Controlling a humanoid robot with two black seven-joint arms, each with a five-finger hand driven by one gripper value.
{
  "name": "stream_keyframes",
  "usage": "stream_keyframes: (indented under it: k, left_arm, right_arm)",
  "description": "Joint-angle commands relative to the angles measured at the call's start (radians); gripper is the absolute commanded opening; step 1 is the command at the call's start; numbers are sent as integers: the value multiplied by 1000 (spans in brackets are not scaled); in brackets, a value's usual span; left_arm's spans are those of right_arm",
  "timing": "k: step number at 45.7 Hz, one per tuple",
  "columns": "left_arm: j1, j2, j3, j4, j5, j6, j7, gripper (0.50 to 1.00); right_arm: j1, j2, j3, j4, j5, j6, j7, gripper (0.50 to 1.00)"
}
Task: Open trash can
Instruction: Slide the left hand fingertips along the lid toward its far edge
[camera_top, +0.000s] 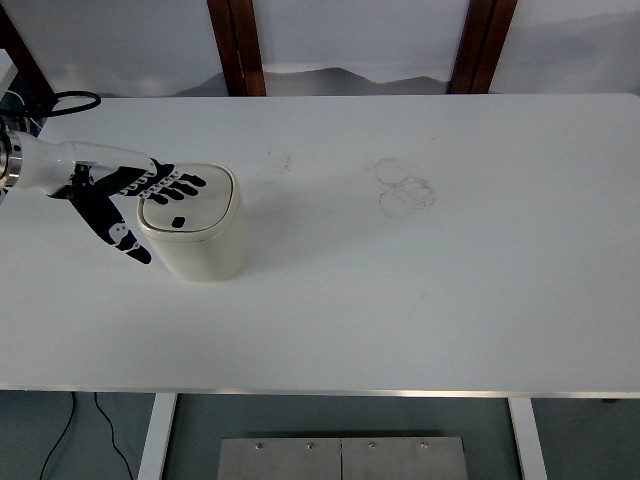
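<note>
**Left robot hand rests over the lid of a closed trash can**

The left robot hand (140, 195) comes in from the picture's left edge on a white forearm. Its black fingers (178, 184) are spread and stretched flat, holding nothing; the tips lie over the left part of the trash can's lid (190, 205), and the thumb (125, 238) points down along the can's left side. Whether the fingertips actually press on the lid cannot be told.

The trash can (200, 240) is a small cream-coloured tub with rounded corners, standing upright on the left part of the white bench (420, 300). Its lid sits level and shut, with 1 small dark mark (178, 221) near its front edge. No brand, label or writing can be read on it.

Faint ring-shaped smudges (403, 187) mark the bench well to the can's right. A black cable (75, 101) loops at the far left corner.
</note>
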Motion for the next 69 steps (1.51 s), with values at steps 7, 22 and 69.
stream_keyframes:
  k: [7,22,69]
  left_arm:
    - [-16,-5,0,0,7,0,55,1000]
    - [-15,-14,0,0,10,0,69,1000]
    - [-31,-60,25,-14,-4,0,92,1000]
  right_arm:
    - [0,0,0,0,0,0,0,995]
    - [0,0,0,0,0,0,0,995]
    - [0,0,0,0,0,0,0,995]
